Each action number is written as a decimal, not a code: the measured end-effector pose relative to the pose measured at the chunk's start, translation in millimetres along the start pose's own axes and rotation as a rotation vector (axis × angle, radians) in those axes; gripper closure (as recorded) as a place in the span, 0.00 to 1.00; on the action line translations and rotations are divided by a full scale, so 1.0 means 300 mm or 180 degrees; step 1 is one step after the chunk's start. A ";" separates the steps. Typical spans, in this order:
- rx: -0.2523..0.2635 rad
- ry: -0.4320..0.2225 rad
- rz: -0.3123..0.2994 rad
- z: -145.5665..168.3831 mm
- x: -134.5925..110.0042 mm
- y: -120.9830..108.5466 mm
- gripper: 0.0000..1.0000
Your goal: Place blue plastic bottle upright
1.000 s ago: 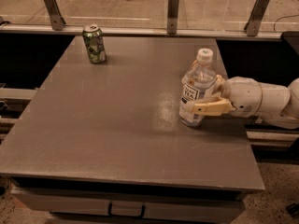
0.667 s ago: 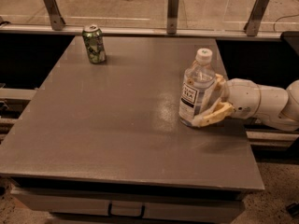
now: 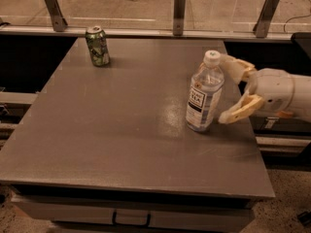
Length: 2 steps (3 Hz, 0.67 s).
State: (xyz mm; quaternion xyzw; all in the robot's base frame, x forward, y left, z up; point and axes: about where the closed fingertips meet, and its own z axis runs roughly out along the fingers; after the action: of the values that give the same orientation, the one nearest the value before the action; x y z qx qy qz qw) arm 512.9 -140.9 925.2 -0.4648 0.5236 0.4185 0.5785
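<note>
The blue plastic bottle (image 3: 204, 94) stands upright on the grey table (image 3: 121, 125), right of the middle, white cap on top and its label facing the camera. My gripper (image 3: 227, 90) reaches in from the right edge. It is open. One finger (image 3: 237, 111) lies in front of the bottle's right side and the other finger (image 3: 234, 66) behind it near the cap. Neither finger grips the bottle.
A green drink can (image 3: 97, 45) stands upright at the table's far left. A railing with metal posts (image 3: 179, 12) runs behind the table. The table's right edge lies just below my arm (image 3: 279, 94).
The fingers have spread apart and let go of the bottle, and the gripper has drawn back a little to the right. The bottle stays standing in place.
</note>
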 end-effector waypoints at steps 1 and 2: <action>0.0321 0.0628 -0.0284 -0.175 -0.187 -0.063 0.00; 0.0821 0.1272 -0.0804 -0.352 -0.500 -0.072 0.00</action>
State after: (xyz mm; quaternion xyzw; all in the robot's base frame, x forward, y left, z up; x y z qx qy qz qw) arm 495.8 -248.4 1074.5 -0.5222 0.6143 0.1727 0.5658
